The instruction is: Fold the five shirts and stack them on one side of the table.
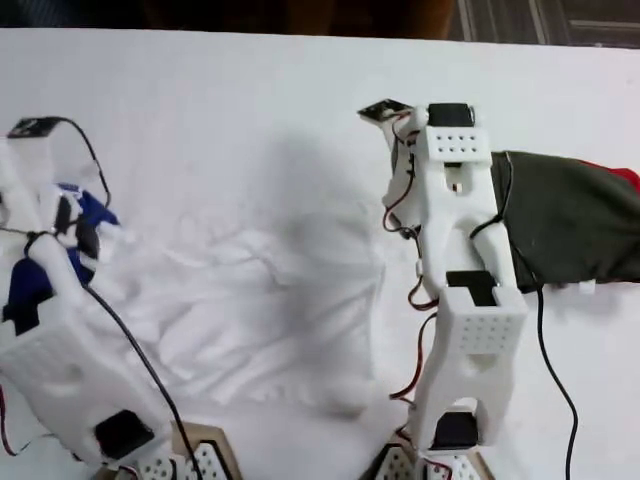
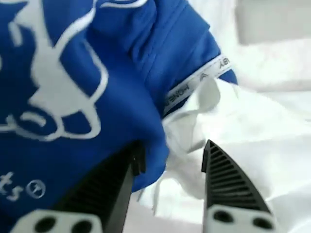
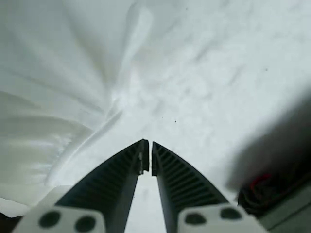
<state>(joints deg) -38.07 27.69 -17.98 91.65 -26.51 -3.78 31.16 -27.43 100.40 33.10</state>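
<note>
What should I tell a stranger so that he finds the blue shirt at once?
Look down at the white table, then go to its left edge in the high view. The blue shirt lies bunched there against the left gripper. It alone is bright blue with white print.

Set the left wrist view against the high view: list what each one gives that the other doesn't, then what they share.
Left wrist view: the white print on the blue shirt, its neck label strip, and the left pincer with its fingers apart. High view: the dark green shirt lying at the right side of the table, red cloth showing past its edge, and the right arm beside it. Shared: the blue shirt at the left arm and the crumpled white shirt next to it.
</note>
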